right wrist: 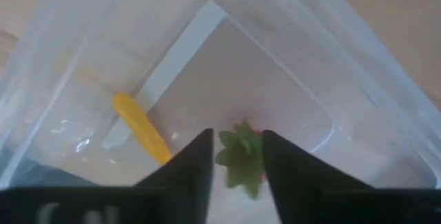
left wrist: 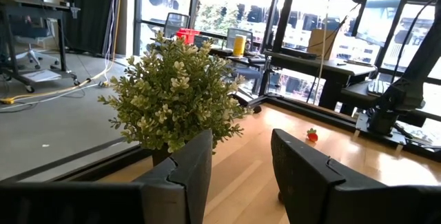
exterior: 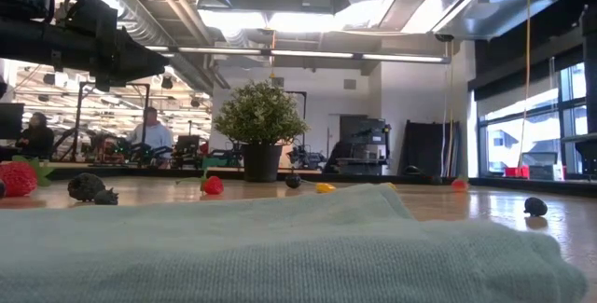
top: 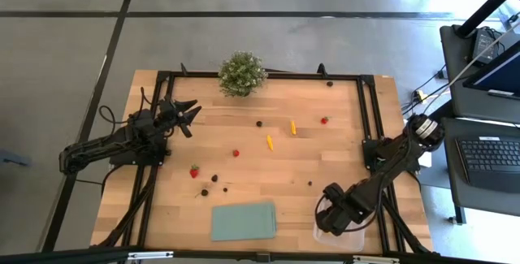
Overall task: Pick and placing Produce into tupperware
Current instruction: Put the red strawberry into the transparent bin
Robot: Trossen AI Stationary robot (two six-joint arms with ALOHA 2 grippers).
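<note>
The clear tupperware [top: 351, 236] stands at the table's near right edge. My right gripper [top: 333, 215] hovers over it, letting go of a red strawberry with a green top [right wrist: 241, 160]. A yellow piece [right wrist: 141, 129] lies on the box floor [right wrist: 275, 86]. Strawberries [top: 195, 170] [top: 236, 153] [top: 324, 120], yellow pieces [top: 270, 142] [top: 292, 126] and dark berries [top: 214, 178] [top: 259, 123] lie on the table. My left gripper [top: 185, 116] is open and empty at the far left, facing the potted plant [left wrist: 172, 96]. My right gripper is opening its two fingers [right wrist: 196, 169], which point down into the box. The green top [right wrist: 238, 151] shows between the fingers and the red body [right wrist: 259, 176] is mostly hidden. Whether the strawberry touches the box floor I cannot tell.
A bushy potted plant [top: 242, 73] stands at the far edge. A pale-green sheet [top: 244, 220] lies at the near edge, left of the box, and fills the front of the low view [exterior: 280, 247]. More dark berries [top: 309, 183] [top: 330, 84] lie scattered. A laptop [top: 491, 154] sits off the table's right.
</note>
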